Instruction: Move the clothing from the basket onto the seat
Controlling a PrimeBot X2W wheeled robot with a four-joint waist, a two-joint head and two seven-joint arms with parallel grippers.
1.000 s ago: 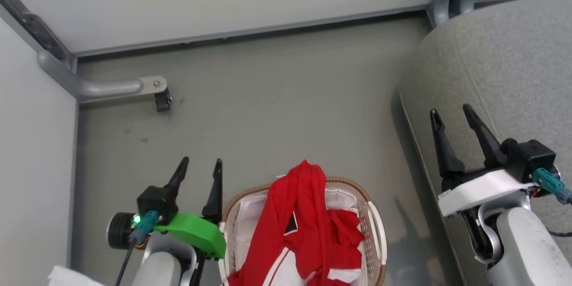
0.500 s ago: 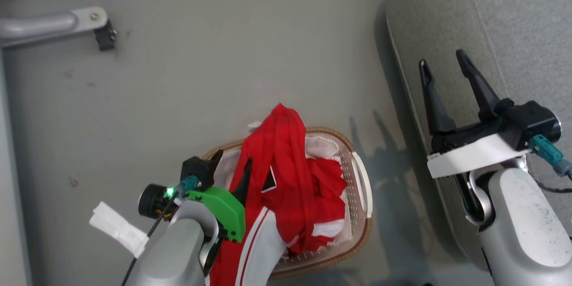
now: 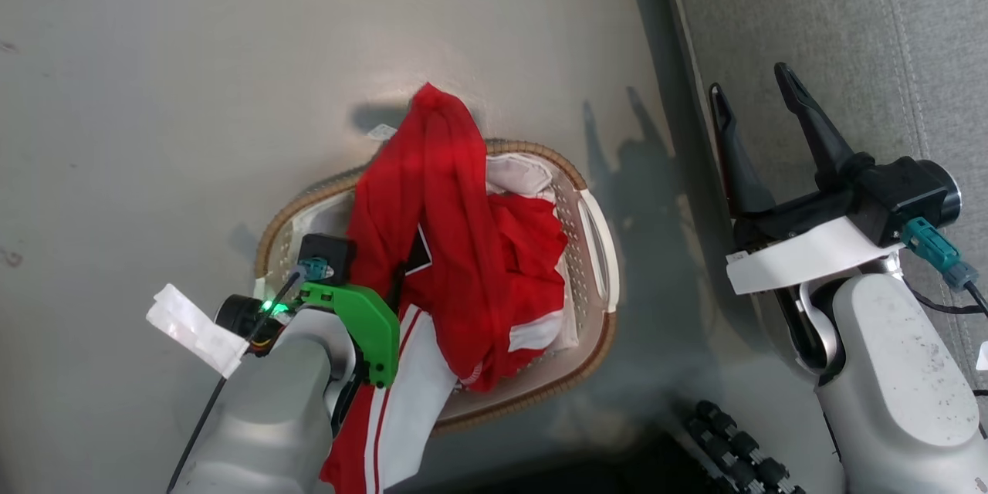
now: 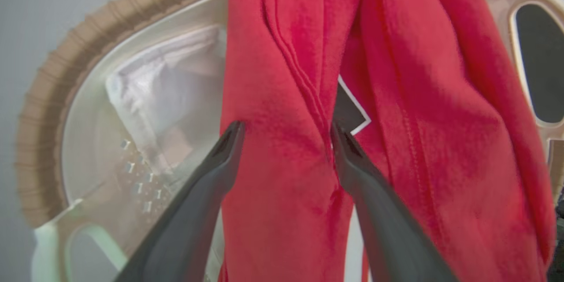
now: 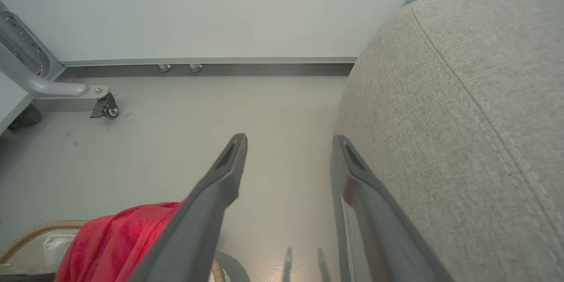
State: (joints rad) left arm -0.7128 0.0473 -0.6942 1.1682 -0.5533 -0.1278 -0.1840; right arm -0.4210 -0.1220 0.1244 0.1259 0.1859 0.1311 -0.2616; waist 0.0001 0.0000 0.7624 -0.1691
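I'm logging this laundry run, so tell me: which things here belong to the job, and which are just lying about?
Job: bright red fabric garment, oval white plastic basket with brown rim, grey upholstered seat cushion, left gripper open astride the garment, right gripper open.
Lying about: white liner cloth, grey metal frame leg with caster.

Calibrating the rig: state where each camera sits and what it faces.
Head: on the head, looking down at basket, clothing, seat; left arm, right arm show.
Left wrist: on left arm, looks along left gripper, open astride the clothing.
Right wrist: on right arm, looks along open right gripper at floor, wall, seat edge.
Shared: all show clothing, basket.
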